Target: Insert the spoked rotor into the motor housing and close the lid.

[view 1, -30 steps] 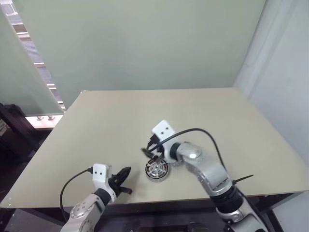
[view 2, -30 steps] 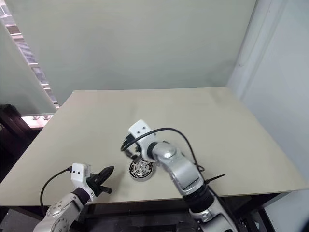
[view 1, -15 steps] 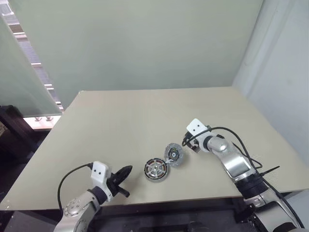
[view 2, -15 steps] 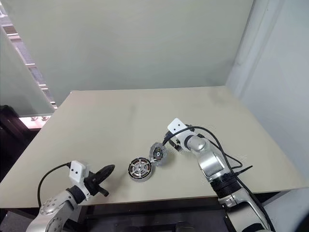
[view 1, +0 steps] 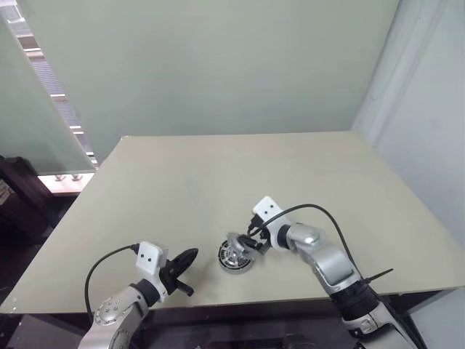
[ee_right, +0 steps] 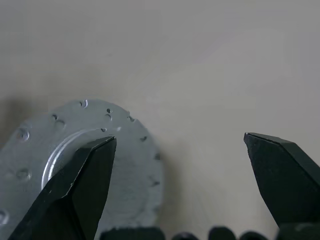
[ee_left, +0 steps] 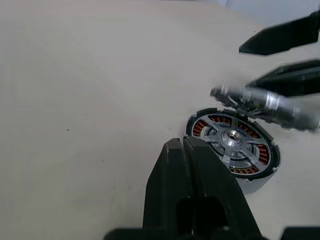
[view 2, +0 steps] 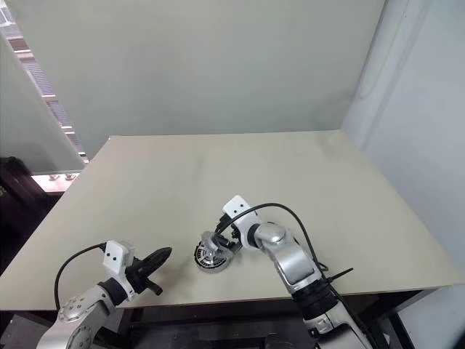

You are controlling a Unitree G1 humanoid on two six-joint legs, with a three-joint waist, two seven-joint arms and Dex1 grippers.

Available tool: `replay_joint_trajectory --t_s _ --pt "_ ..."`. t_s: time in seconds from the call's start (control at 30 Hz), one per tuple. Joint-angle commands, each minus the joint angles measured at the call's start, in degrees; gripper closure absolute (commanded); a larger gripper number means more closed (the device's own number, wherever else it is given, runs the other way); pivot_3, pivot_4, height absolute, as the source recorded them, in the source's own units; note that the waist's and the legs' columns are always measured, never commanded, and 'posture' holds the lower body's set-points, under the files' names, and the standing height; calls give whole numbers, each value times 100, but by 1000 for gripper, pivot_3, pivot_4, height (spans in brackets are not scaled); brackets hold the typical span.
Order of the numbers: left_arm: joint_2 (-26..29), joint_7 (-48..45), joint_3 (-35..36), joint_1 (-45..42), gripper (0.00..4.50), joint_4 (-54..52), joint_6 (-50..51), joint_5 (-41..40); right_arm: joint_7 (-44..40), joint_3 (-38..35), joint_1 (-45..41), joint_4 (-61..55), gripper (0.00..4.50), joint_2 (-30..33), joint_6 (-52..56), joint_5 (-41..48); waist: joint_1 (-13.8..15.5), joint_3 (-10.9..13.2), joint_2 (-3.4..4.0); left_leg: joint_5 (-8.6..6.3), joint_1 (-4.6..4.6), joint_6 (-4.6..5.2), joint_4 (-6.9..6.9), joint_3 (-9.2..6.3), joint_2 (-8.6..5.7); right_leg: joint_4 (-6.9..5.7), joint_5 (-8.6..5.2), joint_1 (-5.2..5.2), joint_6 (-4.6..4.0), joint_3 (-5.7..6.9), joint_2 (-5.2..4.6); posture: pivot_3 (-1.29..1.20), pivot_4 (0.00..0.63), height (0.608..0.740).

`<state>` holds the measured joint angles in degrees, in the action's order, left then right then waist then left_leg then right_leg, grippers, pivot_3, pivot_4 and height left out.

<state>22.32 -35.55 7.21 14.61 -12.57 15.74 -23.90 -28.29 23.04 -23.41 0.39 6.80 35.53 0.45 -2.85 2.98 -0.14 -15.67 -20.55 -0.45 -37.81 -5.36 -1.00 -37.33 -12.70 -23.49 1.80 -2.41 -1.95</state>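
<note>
The step in hand looks like closing the lid (ee_right: pixel 130 160). The motor housing (ee_left: pixel 231 145) lies flat on the table (view 1: pixel 182 182) near its front edge, copper windings up, and grey spokes across its face suggest the spoked rotor (ee_left: pixel 227 156) is already seated inside. The lid hangs tilted just over the housing's far rim, with one edge low and its face turned toward the right pincer (ee_right: pixel 180 137). That pincer stands with its fingers spread wide. One finger (ee_right: pixel 75 190) is in front of the lid's face and the other is well off to the side, so nothing is clamped between them (whether that finger touches the disc I cannot tell). The left pincer (view 1: pixel 193 254) is fully closed on nothing and hovers beside the housing on its near left. To do this well, the lid should be tipped down flat and centred on the silvery hub before any pressing. A push on a lid that is still tilted would likely skid the housing or wedge the disc on the rim. The closed left pincer could brace the housing's near side while the right finger eases the lid level.
</note>
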Motion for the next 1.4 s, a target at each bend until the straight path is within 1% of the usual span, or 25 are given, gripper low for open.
replay_joint_trajectory --t_s 0.03,0.17,0.33,0.43,0.53,0.67,0.77,0.87,1.03,1.4 --pt "74 9 15 -85 4500 -302 2 -1 42 44 -3 50 20 -125 -174 -15 0 0 0 0 0 0 0 0 0 0 0 -1 0 0 0 0 0 740" --pt "82 18 33 -73 4500 -335 29 15 27 -74 0 282 20 -194 -410 52 0 0 0 0 0 0 1 0 0 0 0 -1 1 0 0 0 0 740" --pt "72 34 0 -77 4500 -328 22 56 -214 -645 -115 518 20 -315 -629 556 0 0 1 0 0 0 0 0 0 0 0 1 0 0 0 0 0 740" --pt "51 39 -43 -88 4500 -314 19 82 -656 -912 -264 618 20 -242 -736 915 0 1 2 0 0 0 -1 0 0 0 0 0 1 0 0 0 0 740" --pt "68 1 -98 -112 4500 -291 23 92 -1743 -921 -488 834 20 159 -1061 1230 0 2 3 0 0 0 0 -1 -1 1 1 3 1 1 0 0 0 740" --pt "98 -51 -127 -128 4500 -291 33 56 -2661 -697 -737 1312 20 489 -1467 1205 -1 1 2 0 1 1 -1 1 -2 1 1 4 1 1 0 0 0 740" --pt "111 -53 -134 -117 4500 -343 64 50 -3215 -532 -884 1703 20 584 -1786 1125 -6 2 3 0 4 1 0 1 0 -1 1 4 1 1 2 0 0 740" --pt "135 -66 -127 -86 4500 -385 89 45 -3580 -370 -997 2073 20 610 -2103 1002 -1 3 4 0 5 1 0 1 1 -4 1 3 1 2 4 0 0 740" --pt "186 -76 -101 4 4500 -469 129 35 -3796 -244 -1211 2742 20 508 -2544 794 0 3 5 0 4 0 -6 3 -1 -5 2 5 1 -1 3 0 0 740" --pt "238 -38 -66 160 4500 -635 199 16 -3767 -307 -1475 3672 20 183 -3092 560 -1 5 8 1 7 0 -6 1 -1 -13 2 4 1 -1 3 0 0 740"
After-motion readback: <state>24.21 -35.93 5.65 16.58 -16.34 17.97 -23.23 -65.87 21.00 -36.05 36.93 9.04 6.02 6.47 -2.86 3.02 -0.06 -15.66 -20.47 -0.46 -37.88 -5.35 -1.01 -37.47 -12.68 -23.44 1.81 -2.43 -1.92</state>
